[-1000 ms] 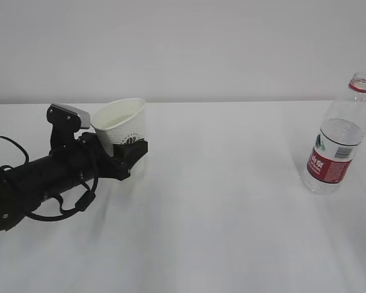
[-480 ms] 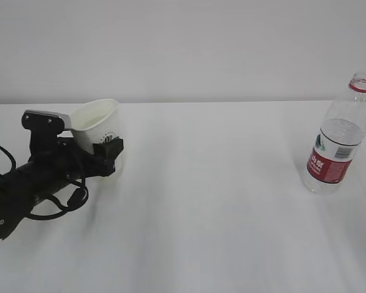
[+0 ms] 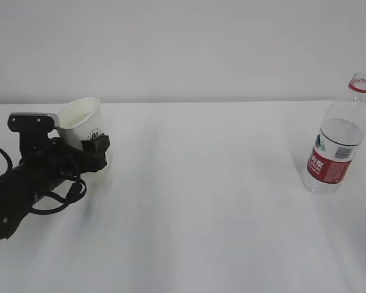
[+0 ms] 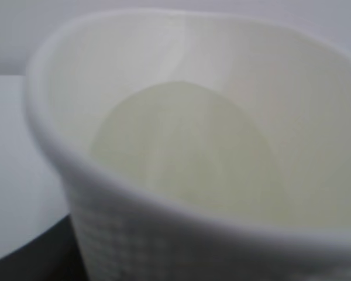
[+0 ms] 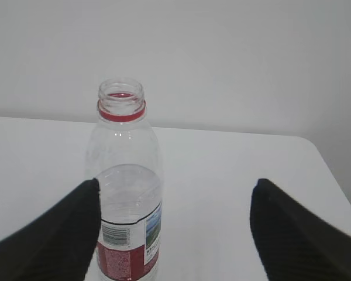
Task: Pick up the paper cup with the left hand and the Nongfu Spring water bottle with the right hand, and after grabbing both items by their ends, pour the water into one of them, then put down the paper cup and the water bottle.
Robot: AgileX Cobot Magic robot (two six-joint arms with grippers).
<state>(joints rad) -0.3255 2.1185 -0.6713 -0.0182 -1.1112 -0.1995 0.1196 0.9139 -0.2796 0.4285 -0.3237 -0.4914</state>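
**Cup held at left, bottle standing at right**

At the far left of a white table (image 3: 201, 213), the left hand (image 3: 91, 146) is seen lying low, its black arm trailing looped cables. A paper cup (image 3: 80, 122) is clamped by its lower part between the fingers and is tilted, its mouth turned up and toward the arm. In the left wrist view the cup (image 4: 193, 164) fills the frame, and a pale round bottom is seen inside. The middle of the table is bare. At the far right an uncapped bottle (image 3: 338, 137) is stood upright, water (image 3: 341, 131) showing in it. In the right wrist view the right hand (image 5: 175, 228) is spread wide, with the bottle (image 5: 124, 187) beside its left finger (image 5: 58, 234) and not gripped.
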